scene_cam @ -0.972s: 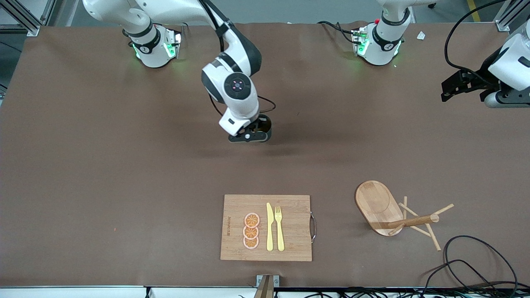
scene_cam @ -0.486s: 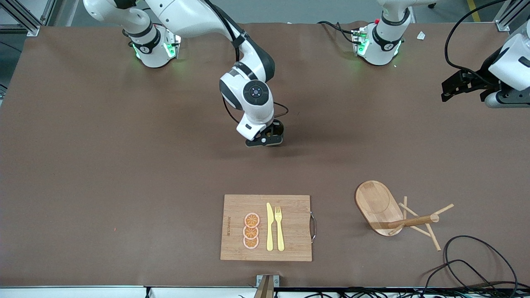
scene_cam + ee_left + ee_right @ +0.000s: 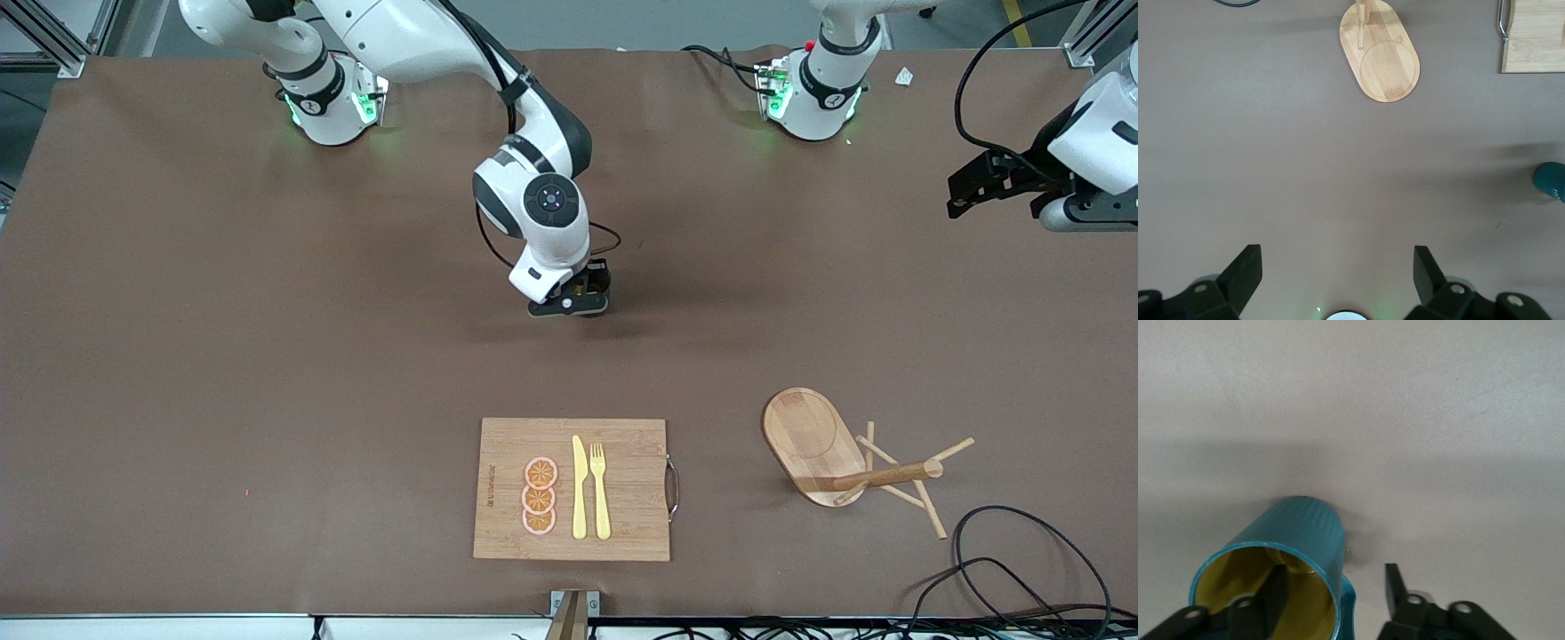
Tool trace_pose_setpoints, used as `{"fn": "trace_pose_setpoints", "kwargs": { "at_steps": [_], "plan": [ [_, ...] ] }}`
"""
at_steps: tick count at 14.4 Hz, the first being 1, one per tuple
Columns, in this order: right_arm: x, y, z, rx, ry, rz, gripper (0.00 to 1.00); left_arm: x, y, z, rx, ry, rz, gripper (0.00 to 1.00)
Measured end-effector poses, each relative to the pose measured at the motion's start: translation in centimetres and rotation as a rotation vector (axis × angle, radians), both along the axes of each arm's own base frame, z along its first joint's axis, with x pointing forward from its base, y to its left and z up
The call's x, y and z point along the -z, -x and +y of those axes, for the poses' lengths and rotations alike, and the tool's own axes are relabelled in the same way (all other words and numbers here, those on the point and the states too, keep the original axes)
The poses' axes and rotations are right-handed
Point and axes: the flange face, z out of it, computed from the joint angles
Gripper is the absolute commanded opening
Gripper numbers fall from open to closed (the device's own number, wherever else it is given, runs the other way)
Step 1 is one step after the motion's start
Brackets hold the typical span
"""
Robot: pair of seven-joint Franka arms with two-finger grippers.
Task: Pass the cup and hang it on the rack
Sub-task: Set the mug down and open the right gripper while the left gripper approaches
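Note:
The teal cup [image 3: 1305, 527] with a yellow inside stands on the brown table mid-table; in the front view only a sliver of the cup [image 3: 597, 277] shows under the right hand. My right gripper [image 3: 578, 293] [image 3: 1336, 587] is open, one finger inside the cup, the other outside beside its handle, with a gap. The wooden rack [image 3: 813, 440] stands nearer the front camera, toward the left arm's end. My left gripper [image 3: 965, 191] [image 3: 1337, 270] is open and empty, waiting high over the left arm's end of the table; its view shows the rack's base [image 3: 1381, 60] and the cup [image 3: 1550, 181].
A bamboo cutting board [image 3: 622, 489] with orange slices, a yellow knife and a fork lies near the table's front edge. Black cables [image 3: 1005, 551] loop by the front corner next to the rack.
The right arm carried the cup toward the left arm's end of the table, then stopped. Its fingers now stand apart around the cup's wall. The left arm has not moved.

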Motion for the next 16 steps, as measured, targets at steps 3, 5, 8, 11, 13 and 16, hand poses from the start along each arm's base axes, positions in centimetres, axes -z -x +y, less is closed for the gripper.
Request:
{"fn": "trace_pose_setpoints", "kwargs": {
  "at_steps": [3, 5, 8, 11, 13, 16],
  "plan": [
    [-0.9, -0.6, 0.1, 0.004, -0.007, -0.010, 1.00, 0.3, -0.2, 0.1, -0.001, 0.000, 0.006, 1.00],
    [-2.9, -1.1, -0.2, 0.007, -0.001, -0.003, 1.00, 0.5, -0.3, 0.2, -0.003, 0.000, 0.009, 1.00],
    [-8.0, -2.9, -3.5, 0.001, 0.024, 0.034, 1.00, 0.7, -0.4, 0.4, -0.007, 0.000, 0.012, 1.00],
    [-13.6, -6.6, -11.2, 0.062, 0.051, 0.089, 1.00, 0.6, -0.4, -0.7, -0.020, -0.001, 0.010, 1.00],
    [-16.9, -9.3, -17.7, 0.143, 0.056, 0.114, 1.00, 0.2, -0.1, -3.0, -0.062, -0.005, -0.001, 1.00],
    [-20.6, -12.1, -26.8, 0.180, 0.038, 0.116, 1.00, 0.2, 1.0, -8.2, -0.139, -0.014, -0.006, 1.00]
  ]
}}
